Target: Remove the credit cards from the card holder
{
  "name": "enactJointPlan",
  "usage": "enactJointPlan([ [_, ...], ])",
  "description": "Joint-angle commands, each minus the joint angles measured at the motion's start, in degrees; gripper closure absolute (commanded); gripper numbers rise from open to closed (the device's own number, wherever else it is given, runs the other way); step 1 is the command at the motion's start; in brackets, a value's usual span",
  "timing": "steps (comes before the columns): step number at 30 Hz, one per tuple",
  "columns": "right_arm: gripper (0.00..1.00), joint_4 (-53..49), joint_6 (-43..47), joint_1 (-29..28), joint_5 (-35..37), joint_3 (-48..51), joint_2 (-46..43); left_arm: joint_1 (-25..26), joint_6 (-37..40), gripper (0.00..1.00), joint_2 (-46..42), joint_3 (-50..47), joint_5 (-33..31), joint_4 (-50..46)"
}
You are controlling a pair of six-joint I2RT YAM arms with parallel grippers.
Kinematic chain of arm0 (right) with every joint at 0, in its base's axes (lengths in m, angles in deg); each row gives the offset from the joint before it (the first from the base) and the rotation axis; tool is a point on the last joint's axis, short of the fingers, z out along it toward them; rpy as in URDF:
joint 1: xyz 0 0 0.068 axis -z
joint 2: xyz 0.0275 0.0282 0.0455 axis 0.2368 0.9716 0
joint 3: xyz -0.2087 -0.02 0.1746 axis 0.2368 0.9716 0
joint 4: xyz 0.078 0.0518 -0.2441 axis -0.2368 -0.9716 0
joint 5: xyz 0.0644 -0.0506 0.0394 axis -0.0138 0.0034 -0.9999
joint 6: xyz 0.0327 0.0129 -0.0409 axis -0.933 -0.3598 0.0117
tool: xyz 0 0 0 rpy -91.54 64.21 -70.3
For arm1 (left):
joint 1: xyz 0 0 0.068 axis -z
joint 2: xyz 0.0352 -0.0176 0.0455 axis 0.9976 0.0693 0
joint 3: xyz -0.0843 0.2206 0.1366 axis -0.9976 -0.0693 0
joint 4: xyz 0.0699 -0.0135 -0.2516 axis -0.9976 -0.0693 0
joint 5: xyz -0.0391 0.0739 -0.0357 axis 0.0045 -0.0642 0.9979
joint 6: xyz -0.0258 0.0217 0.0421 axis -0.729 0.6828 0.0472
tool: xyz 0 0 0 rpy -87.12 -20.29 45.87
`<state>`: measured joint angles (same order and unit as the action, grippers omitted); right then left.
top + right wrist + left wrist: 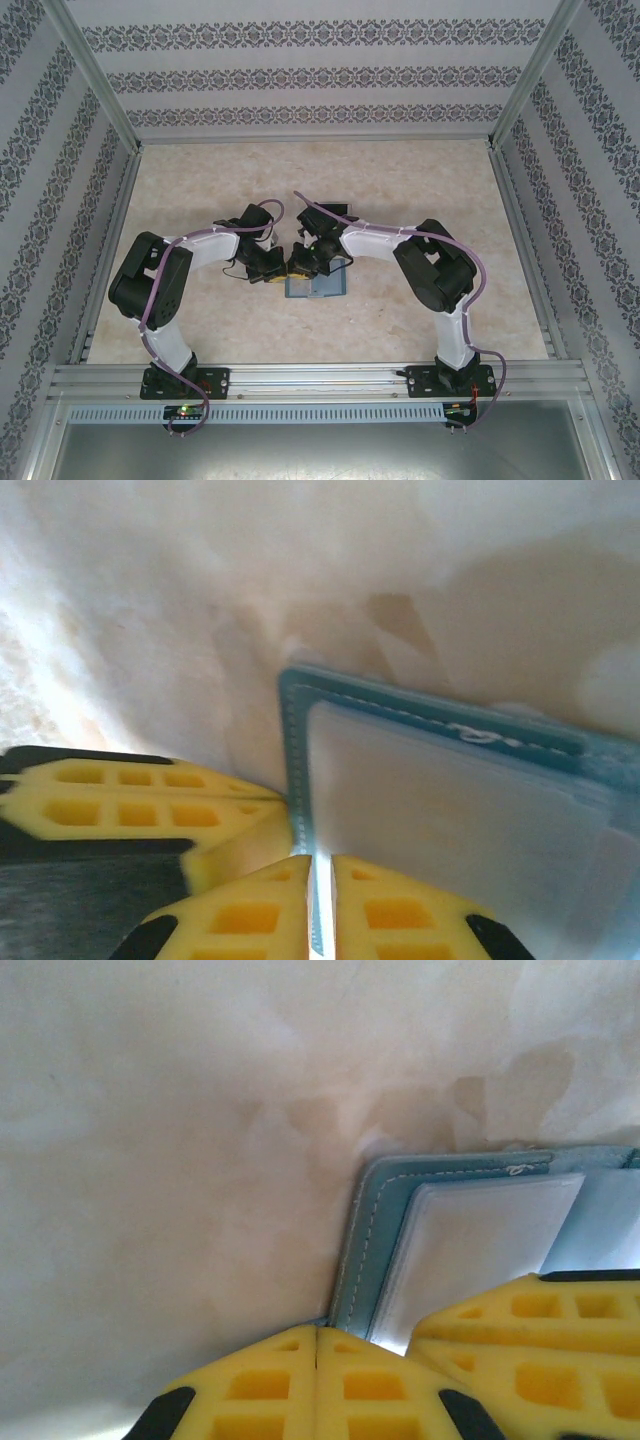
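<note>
The teal-blue card holder [318, 288] lies flat on the table between both arms. Its stitched corner [365, 1240] frames a pale flat sheet [480, 1240] in its pocket, which looks like one of the credit cards. My left gripper [316, 1328] is shut, tips together, at the holder's near corner with the holder's edge between them. My right gripper [320, 858] is closed with a thin gap on the holder's stitched edge [297, 740] and the pale sheet's rim [440, 820]. From above, the left gripper [272, 272] and right gripper [302, 265] almost touch.
The holder rests on a beige marbled tabletop [200, 190] ringed by patterned walls and metal rails [320, 375]. The right gripper's yellow fingers [530, 1330] crowd the left wrist view; the left gripper's fingers [130, 800] sit beside the right ones.
</note>
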<state>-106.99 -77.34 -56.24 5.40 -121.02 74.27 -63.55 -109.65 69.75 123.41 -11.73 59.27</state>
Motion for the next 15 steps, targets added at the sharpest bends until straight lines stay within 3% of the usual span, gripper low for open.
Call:
enactJointPlan([
  [1, 0.86, -2.4, 0.2, -0.4, 1.4, 1.3, 0.7, -0.3, 1.2, 0.99, 1.9, -1.2, -0.6, -1.4],
  [6, 0.86, -3.7, 0.7, -0.4, 2.1, 0.9, 1.2, -0.3, 1.3, 0.98, 2.1, -0.8, -0.8, -1.9],
  [15, 0.80, -14.7, 4.6, -0.5, 9.8, -2.4, 0.1, -0.3, 1.5, 0.99, 2.3, -0.5, -0.7, -2.3],
])
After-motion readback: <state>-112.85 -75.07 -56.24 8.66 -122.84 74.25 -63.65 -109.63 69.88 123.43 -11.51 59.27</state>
